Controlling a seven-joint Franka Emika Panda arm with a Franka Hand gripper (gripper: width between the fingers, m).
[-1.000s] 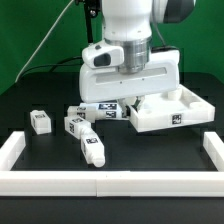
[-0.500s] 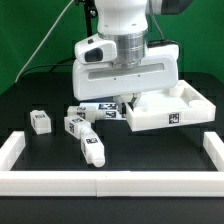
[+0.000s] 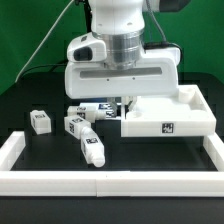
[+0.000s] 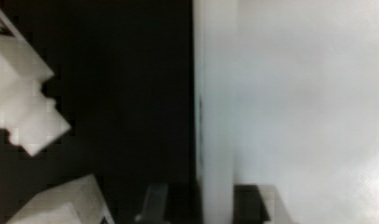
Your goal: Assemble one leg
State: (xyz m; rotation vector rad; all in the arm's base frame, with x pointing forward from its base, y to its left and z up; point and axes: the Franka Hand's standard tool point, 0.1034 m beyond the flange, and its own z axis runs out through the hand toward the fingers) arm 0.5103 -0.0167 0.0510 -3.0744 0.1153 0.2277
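Several short white legs with tag markers lie on the black table in the exterior view: one at the left [image 3: 40, 121], one beside it [image 3: 76, 125], one nearer the front [image 3: 92, 150], and one under the arm's hand [image 3: 97, 108]. My gripper [image 3: 122, 103] is shut on the left edge of the large white square panel [image 3: 170, 120], which has raised rims and a tag on its front wall. In the wrist view my gripper [image 4: 209, 205] has the panel's wall [image 4: 212, 120] between its dark fingers [image 4: 163, 205]. A blurred white part [image 4: 26, 100] shows off to one side.
White border rails run along the front [image 3: 100, 182], at the exterior view's left [image 3: 12, 150] and at its right [image 3: 214, 150]. The arm's wide white hand [image 3: 120, 75] hangs over the legs and hides the table behind it.
The arm has moved toward the exterior view's left and a little forward. The square panel has come with it, and its front wall now stands nearer the front rail.
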